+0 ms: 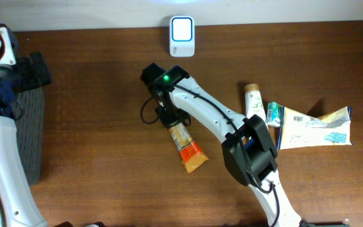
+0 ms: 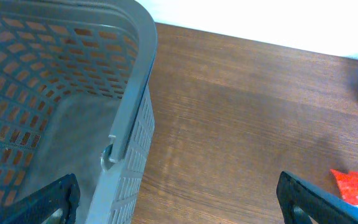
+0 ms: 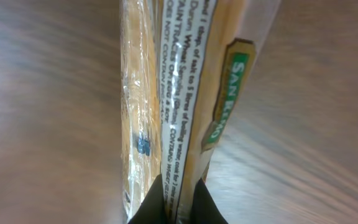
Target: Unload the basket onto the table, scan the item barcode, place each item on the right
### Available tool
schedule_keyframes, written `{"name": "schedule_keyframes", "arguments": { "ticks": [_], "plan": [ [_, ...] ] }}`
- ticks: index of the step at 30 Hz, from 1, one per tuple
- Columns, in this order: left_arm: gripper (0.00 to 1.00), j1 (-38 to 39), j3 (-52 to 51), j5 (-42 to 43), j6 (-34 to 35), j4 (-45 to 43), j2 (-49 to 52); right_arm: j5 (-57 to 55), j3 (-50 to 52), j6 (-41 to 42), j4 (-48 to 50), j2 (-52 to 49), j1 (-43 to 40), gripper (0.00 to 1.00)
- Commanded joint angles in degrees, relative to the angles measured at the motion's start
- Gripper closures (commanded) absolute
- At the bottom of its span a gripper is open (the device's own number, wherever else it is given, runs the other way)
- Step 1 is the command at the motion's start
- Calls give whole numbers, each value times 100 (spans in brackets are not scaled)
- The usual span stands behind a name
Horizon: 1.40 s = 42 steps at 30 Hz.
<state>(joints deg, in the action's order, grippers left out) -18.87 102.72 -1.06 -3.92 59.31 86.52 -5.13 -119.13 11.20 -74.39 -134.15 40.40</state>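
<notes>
the pasta packet (image 3: 179,93) fills the right wrist view, its clear wrap and printed label strip running up from the right gripper (image 3: 176,213), whose dark fingertips (image 3: 209,208) are pinched onto its middle. from overhead the packet sits near the middle of the brown table (image 1: 106,157), orange end pointing away from the scanner (image 1: 182,28); whether it rests on the wood or is just raised i cannot tell. the scanner stands at the far edge, well apart (its screen lit). off to the right lie a tube (image 1: 253,101) and a printed bag (image 1: 314,128). the left gripper (image 2: 179,205) hangs spread wide beside a grey basket (image 2: 135,93) at the table's left.
</notes>
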Motion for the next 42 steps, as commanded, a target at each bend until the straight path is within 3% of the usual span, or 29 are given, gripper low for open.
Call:
{"name": "schedule_keyframes", "arguments": {
  "ticks": [1, 7, 10, 11, 12, 16, 20, 23, 27, 31, 36, 42],
  "plan": [
    [1, -15, 66, -22, -92, -4, -28, -1032, 83, 133, 2, 297, 275, 96],
    [1, -15, 68, -22, -92, -4, -28, 22, 160, 118, 9, 122, 848, 96],
    [1, -15, 66, -22, -92, -4, -28, 22, 160, 109, 2, 122, 984, 95],
    [1, -15, 66, -22, -92, -4, -28, 33, 160, 109, -2, 122, 988, 92],
    [1, -15, 66, -22, -92, -4, -28, 48, 160, 105, -2, 122, 988, 82],
    [1, -15, 66, -22, -92, -4, -28, 46, 160, -48, 11, 122, 942, 69],
    [1, -15, 66, -22, -92, -4, -28, 319, 160, -245, 98, 122, 826, 69],
    [1, -15, 66, -22, -92, -4, -28, 393, 160, -358, 129, 122, 702, 62],
    [1, -15, 66, -22, -92, -4, -28, 682, 160, -855, 92, 122, 275, 34],
    [1, -15, 66, -22, -92, -4, -28, 1947, 160, -1825, 57, 122, -393, 13],
    [1, -15, 66, -22, -92, -4, -28, 3644, 162, -2710, 0, -87, -1064, 8],
    [1, -15, 66, -22, -92, -4, -28, 4065, 162, -2929, -46, -566, -1152, 8]
  ]
}}
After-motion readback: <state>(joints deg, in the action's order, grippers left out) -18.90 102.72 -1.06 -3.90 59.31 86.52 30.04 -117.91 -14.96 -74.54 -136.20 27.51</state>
